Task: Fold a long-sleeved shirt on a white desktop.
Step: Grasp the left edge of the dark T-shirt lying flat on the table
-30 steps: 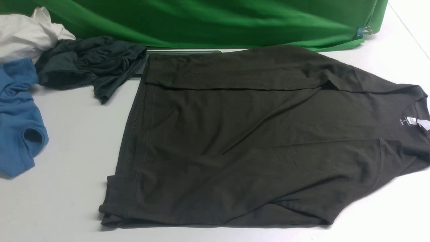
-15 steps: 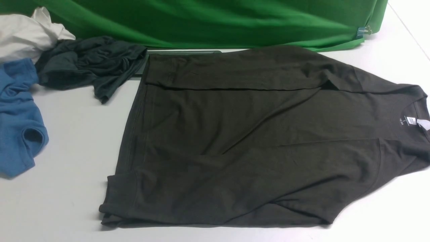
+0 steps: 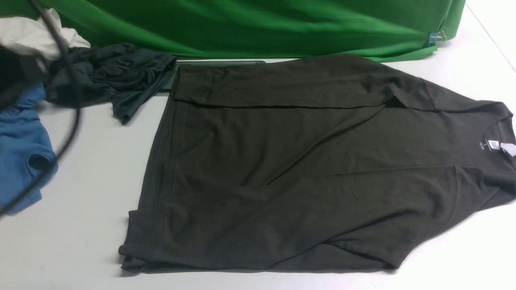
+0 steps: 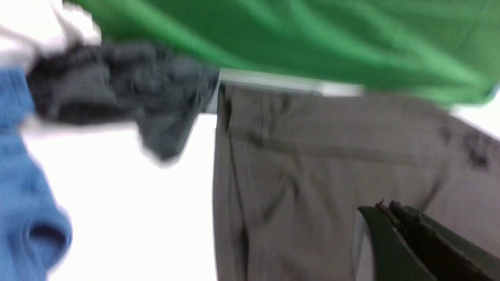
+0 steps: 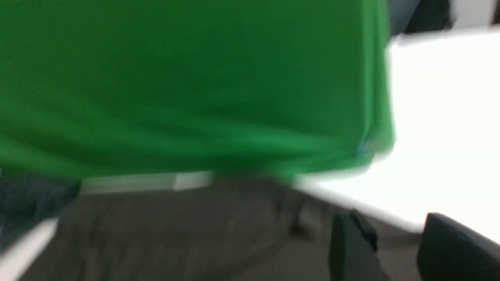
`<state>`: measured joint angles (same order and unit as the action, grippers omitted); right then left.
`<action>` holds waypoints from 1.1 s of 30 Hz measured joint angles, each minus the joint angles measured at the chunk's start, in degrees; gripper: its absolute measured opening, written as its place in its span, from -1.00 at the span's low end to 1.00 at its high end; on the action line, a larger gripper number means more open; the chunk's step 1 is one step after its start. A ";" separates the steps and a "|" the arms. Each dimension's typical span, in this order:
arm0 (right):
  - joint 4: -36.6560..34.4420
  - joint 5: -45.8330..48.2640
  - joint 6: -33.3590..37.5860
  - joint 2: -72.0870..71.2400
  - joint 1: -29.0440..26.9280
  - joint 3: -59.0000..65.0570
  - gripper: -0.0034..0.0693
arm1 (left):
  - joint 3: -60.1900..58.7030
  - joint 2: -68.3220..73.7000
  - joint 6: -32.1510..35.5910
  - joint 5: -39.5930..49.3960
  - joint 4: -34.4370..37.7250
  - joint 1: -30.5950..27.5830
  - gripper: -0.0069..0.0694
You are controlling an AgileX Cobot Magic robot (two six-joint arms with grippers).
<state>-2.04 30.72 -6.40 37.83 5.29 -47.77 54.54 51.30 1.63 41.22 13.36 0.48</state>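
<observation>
Left pincer (image 4: 387, 205) is pressed shut on nothing and shows against the shirt's body near the hem end. The right pincer (image 5: 394, 218) stands part open, also empty, over the shirt's far edge below the green cloth (image 5: 175, 78). Both wrist views are smeared, but both pincers hang well above the desk.

The desk (image 3: 80, 169) carries everything. The shirt (image 3: 306, 169) lies flat across its middle, with the hem to the robot's left and the collar to its right, running past the picture's edge. Both sleeves are already laid in over the body, the far sleeve (image 3: 282, 82) along the far edge and the near sleeve (image 3: 258, 245) along the near edge. The step in hand therefore looks like the crosswise fold, one end carried over onto the other.

To do it well, the left pincer must open before it drops. Each pincer should take one corner of the same end, pinching sleeve and body together so no layer slides. Lift low, carry both corners at one pace and lay edge on edge. At the hem (image 3: 161, 161), the far cuff (image 3: 191, 82) lies on the corner and needs to be caught in the pinch. The teal garment (image 3: 109, 76) lies just beside that corner and could snag. The label (image 3: 492, 145) marks the collar's middle, a good mark for squaring the fold.
</observation>
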 joint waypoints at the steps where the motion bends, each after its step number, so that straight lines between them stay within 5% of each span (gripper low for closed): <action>1: 0.00 1.80 0.24 0.18 2.30 1.65 -0.25 | 0.00 2.15 1.26 4.12 0.00 0.00 -0.77; 12: 0.00 7.21 0.92 2.56 12.08 4.32 -0.25 | 0.00 15.19 5.73 12.59 0.00 0.00 -0.60; 26: -1.48 15.14 3.86 11.83 19.60 4.32 -0.25 | 0.00 25.98 14.83 12.60 0.42 0.05 0.57; 33: -3.91 15.19 5.72 14.48 19.94 4.32 -0.25 | 0.00 32.63 16.56 12.40 1.13 0.05 0.72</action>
<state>-5.95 45.90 -0.68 52.31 25.23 -43.45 54.54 83.93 18.19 53.63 14.49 0.53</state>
